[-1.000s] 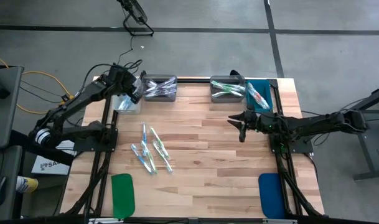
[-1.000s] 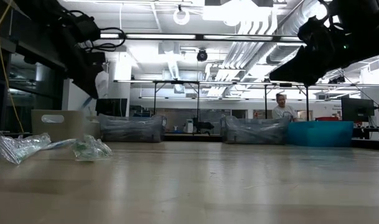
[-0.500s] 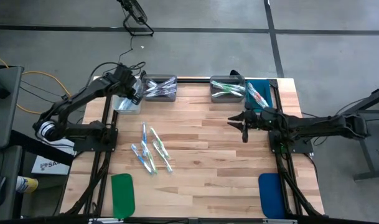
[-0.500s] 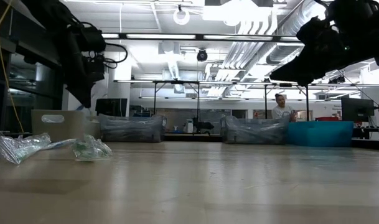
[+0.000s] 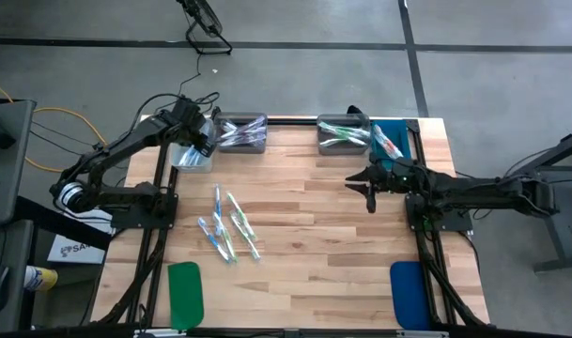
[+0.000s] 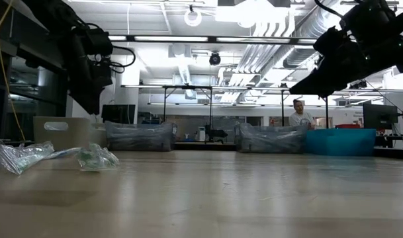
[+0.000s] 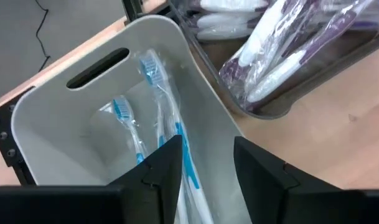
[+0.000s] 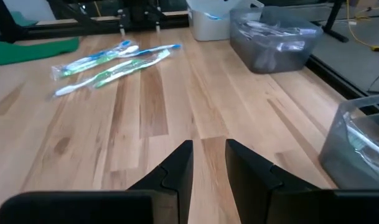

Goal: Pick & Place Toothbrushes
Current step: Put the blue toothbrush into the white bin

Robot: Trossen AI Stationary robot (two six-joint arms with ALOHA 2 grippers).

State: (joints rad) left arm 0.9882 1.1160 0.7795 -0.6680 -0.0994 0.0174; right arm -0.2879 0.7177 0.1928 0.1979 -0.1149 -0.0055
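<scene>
The left claw (image 7: 205, 171) is held spread above the white plastic bin (image 7: 46, 118); nothing is pinched. The clear-wrapped blue toothbrushes (image 7: 170, 124) below it are judged light and slippery. Grasping at mid-handle is advised.

a loose cluster of clear-wrapped toothbrushes (image 5: 227, 225) with blue and green accents is lying flat at centre-left of the high view. three blue ones (image 7: 153, 118) are resting lengthwise in the white bin at upper left; more wrapped ones are filling the grey, clear and teal bins along the top.
</scene>
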